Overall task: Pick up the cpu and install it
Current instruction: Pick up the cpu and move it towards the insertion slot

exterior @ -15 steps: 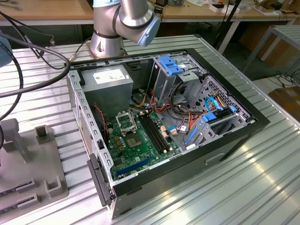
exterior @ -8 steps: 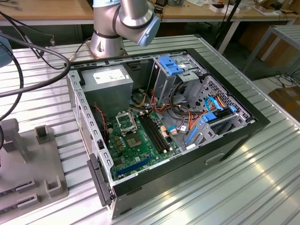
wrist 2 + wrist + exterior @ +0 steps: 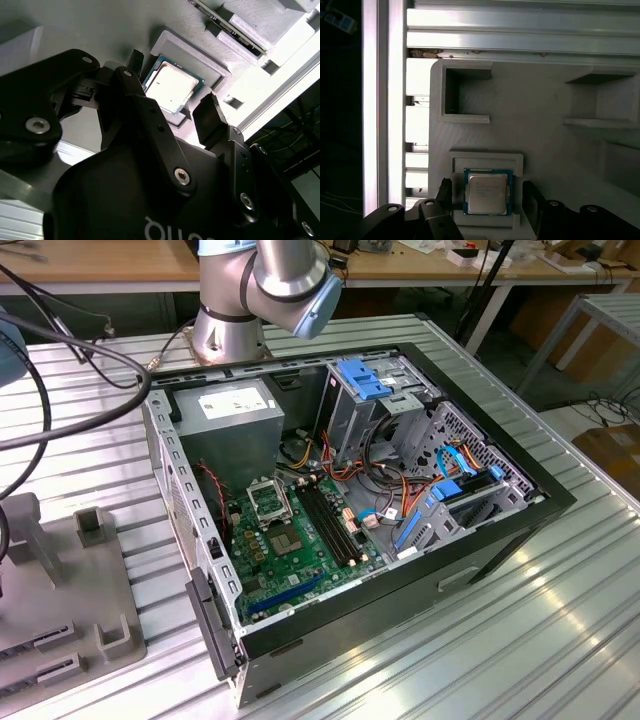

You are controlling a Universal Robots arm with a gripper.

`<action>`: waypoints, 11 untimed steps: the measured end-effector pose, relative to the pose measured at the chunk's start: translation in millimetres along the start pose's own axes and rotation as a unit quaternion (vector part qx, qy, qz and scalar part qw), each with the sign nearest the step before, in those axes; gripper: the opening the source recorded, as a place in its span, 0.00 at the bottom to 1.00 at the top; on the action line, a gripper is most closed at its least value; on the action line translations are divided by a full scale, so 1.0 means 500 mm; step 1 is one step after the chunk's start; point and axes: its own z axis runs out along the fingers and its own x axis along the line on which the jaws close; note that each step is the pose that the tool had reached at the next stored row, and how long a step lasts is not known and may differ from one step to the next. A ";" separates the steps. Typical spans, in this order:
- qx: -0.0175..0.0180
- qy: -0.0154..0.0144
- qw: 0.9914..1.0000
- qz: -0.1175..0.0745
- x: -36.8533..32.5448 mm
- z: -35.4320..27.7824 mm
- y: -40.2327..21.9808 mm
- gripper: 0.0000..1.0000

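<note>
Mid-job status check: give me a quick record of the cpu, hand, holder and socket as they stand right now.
cpu: lying flat in a square recess of the grey holder, metal face up
hand: open, straddling the cpu, a gap on each side
grasp: not yet made
socket: silver-framed, on the green board inside the open case, looks empty
</note>
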 end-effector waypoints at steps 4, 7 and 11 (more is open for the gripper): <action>0.000 0.000 1.000 -0.003 0.000 0.001 0.001 0.67; 0.000 0.000 1.000 -0.003 0.000 0.001 0.001 0.67; 0.000 0.000 1.000 -0.003 0.000 0.002 0.001 0.67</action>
